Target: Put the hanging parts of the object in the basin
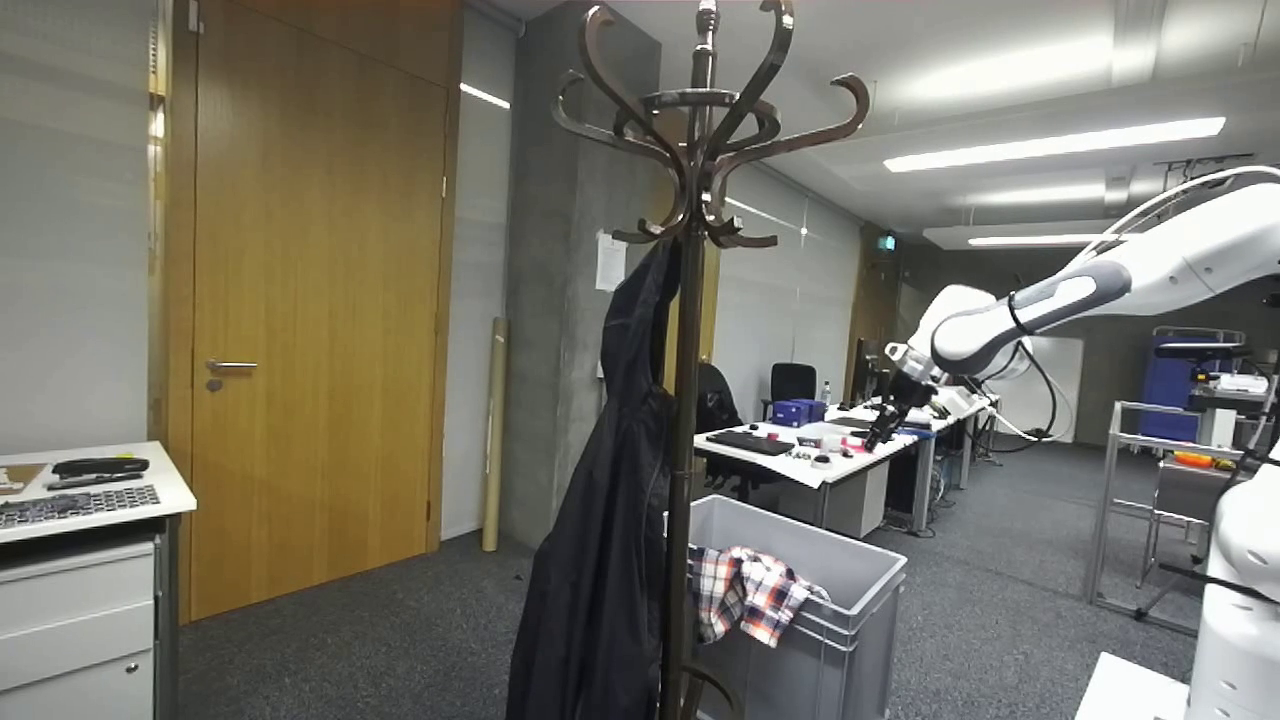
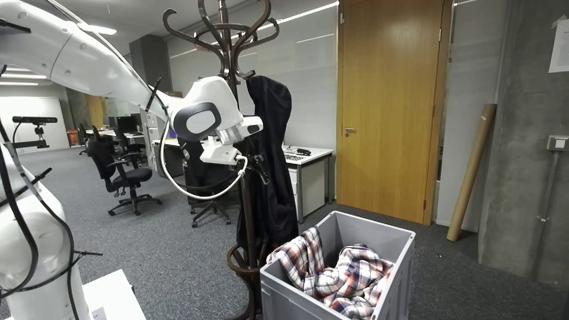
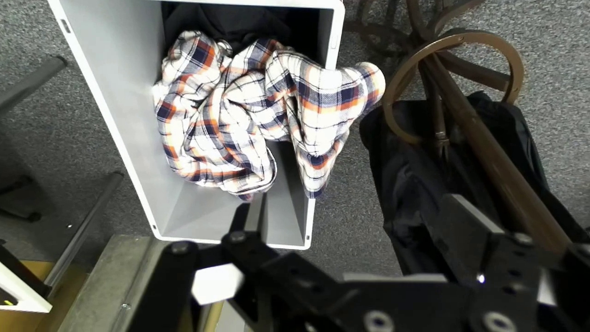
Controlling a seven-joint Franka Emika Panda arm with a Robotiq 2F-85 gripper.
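Note:
A black jacket [image 1: 600, 540] hangs from a dark brown coat stand [image 1: 685, 400]; both also show in the other views, the jacket [image 2: 278, 178] [image 3: 396, 184] and the stand [image 2: 246, 213] [image 3: 465, 115]. A grey basin [image 1: 855, 620] stands on the floor beside the stand [image 2: 284, 291] [image 3: 110, 117]. A plaid shirt [image 2: 355, 271] lies in it, partly draped over the rim [image 3: 221, 115] [image 1: 745, 585]. Dark cloth [image 3: 226, 20] shows at the basin's far end in the wrist view. My gripper [image 3: 362, 216] [image 1: 885, 425] is open and empty, above the floor between basin and jacket [image 2: 262, 171].
The stand's curved hooks [image 1: 700, 130] spread at the top, and its lower ring [image 3: 516, 69] is near the basin. A desk with drawers [image 2: 311, 155] stands behind the jacket. A cardboard tube [image 2: 471, 173] leans by the concrete column. An office chair [image 2: 129, 173] stands farther back.

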